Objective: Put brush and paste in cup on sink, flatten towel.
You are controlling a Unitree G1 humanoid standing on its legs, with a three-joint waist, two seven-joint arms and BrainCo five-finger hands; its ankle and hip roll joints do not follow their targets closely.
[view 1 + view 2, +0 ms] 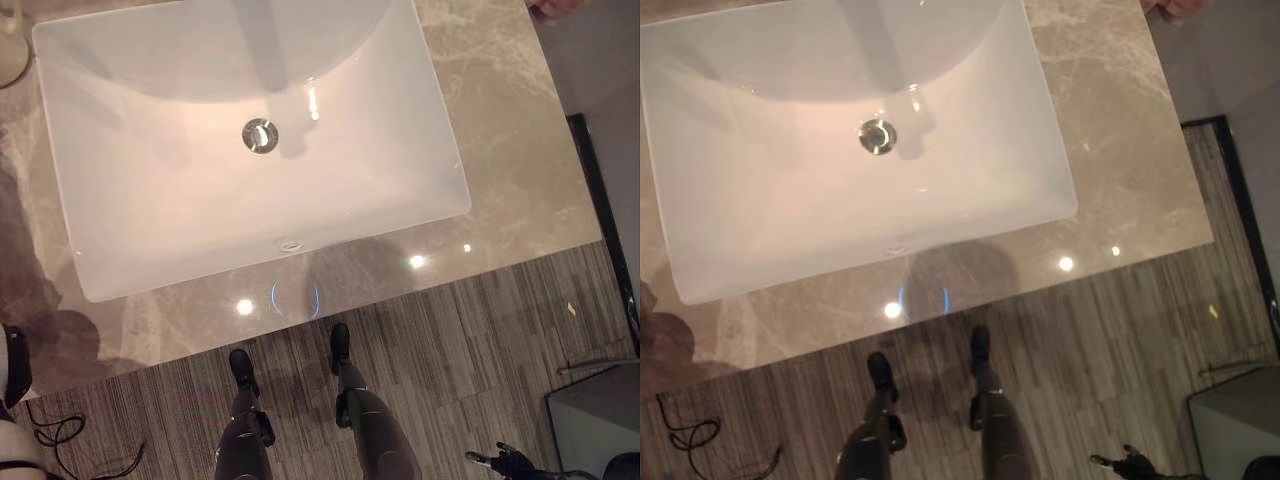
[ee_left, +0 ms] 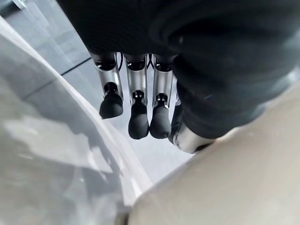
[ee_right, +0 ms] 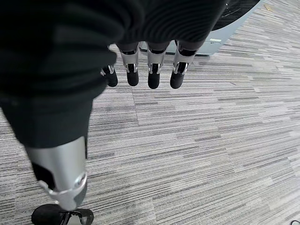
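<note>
My head looks straight down on a white sink (image 1: 180, 240) set in a marble desk (image 1: 500, 150), its drain (image 1: 260, 135) in the upper middle of the frame. Neither brush nor paste is anywhere in what I see, so I cannot say where they lie. At the upper right corner a pink towel (image 1: 555, 8) edges in.

My left robot hand (image 2: 140, 108) is held level with fingers nearly closed, holding nothing, beside a pale curved surface I cannot name. My right robot hand (image 3: 150, 70) hangs over the striped floor (image 3: 211, 150), fingers loose and side by side, empty.

Nothing of the task looks begun. Judging by what such things usually are: the brush should be light, stiff and thin, best pinched at mid-handle. The paste tube should be soft and slippery, so I would take it across its body with little pressure. The cup may tip easily when something drops in. The towel is limp; I would press flat fingers on it and sweep outward.
</note>
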